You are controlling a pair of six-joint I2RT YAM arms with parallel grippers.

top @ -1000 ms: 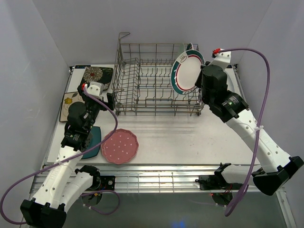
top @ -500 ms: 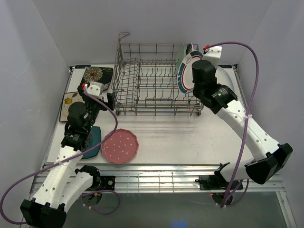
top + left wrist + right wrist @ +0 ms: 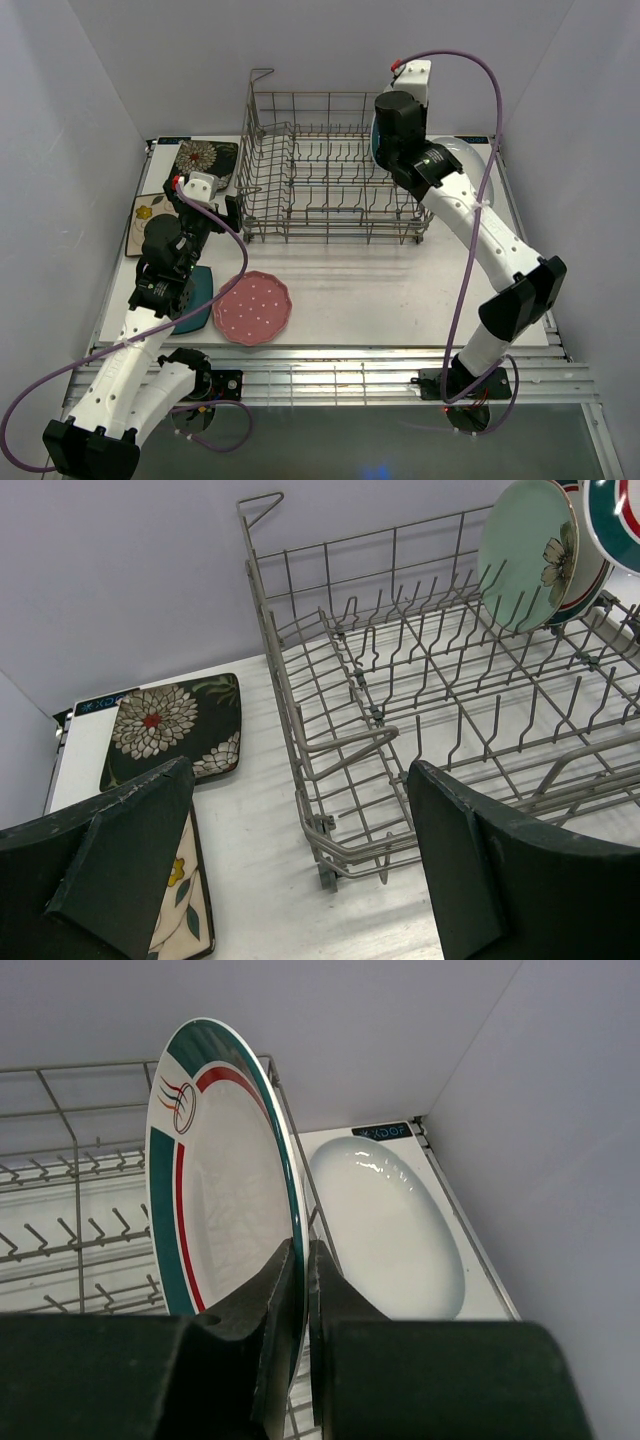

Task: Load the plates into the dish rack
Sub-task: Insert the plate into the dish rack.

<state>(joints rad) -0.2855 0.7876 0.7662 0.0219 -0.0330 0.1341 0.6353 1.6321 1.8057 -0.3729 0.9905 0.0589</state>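
Note:
My right gripper (image 3: 303,1260) is shut on the rim of a white green-rimmed plate (image 3: 225,1180), held upright and edge-on over the far right corner of the dish rack (image 3: 320,175). From above, the wrist hides most of that plate (image 3: 375,140). A mint floral plate (image 3: 528,555) stands in the rack's tines with another green-rimmed plate (image 3: 588,585) behind it. My left gripper (image 3: 298,810) hangs open and empty by the rack's left near corner. On the table lie a pink dotted plate (image 3: 252,307), a dark teal plate (image 3: 202,292), a black floral square (image 3: 205,158) and a cream floral square (image 3: 148,210).
A large white oval plate (image 3: 385,1225) lies flat on the table right of the rack, against the back corner. Grey walls close in on three sides. The rack's tall left handle (image 3: 258,85) sticks up at its far left.
The right arm has swung the green-rimmed plate from the rack's right side up to its far right corner, turning it edge-on. The left arm has not moved.

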